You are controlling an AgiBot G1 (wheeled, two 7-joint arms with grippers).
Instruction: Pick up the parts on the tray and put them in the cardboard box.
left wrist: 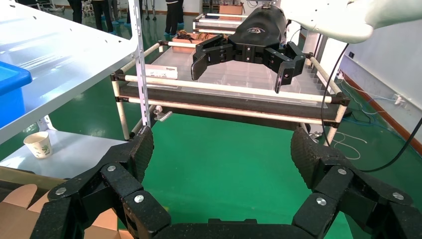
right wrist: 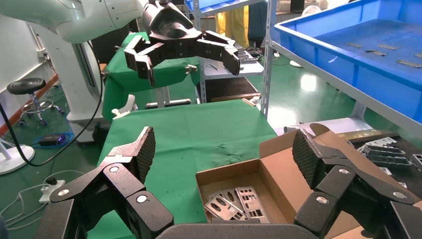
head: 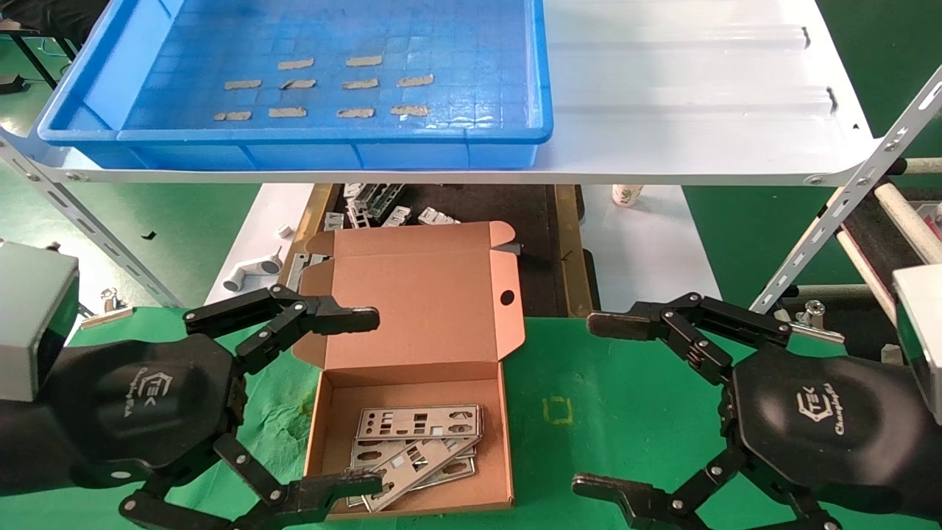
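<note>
While both grippers hover spread and empty, the parts (head: 416,445) lie in the cardboard box (head: 412,383) nearest the left gripper (head: 360,401), the far tray (head: 294,132) bare

A green mat (head: 625,412) lies under the tool, small grey brackets (head: 383,206) sit beyond it on a dark surface, and a paper cup (left wrist: 39,144) stands farther off.

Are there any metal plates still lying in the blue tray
No, in the head view the tray holds only strips of tan tape on its floor, while the plates lie stacked inside the open cardboard box.
</note>
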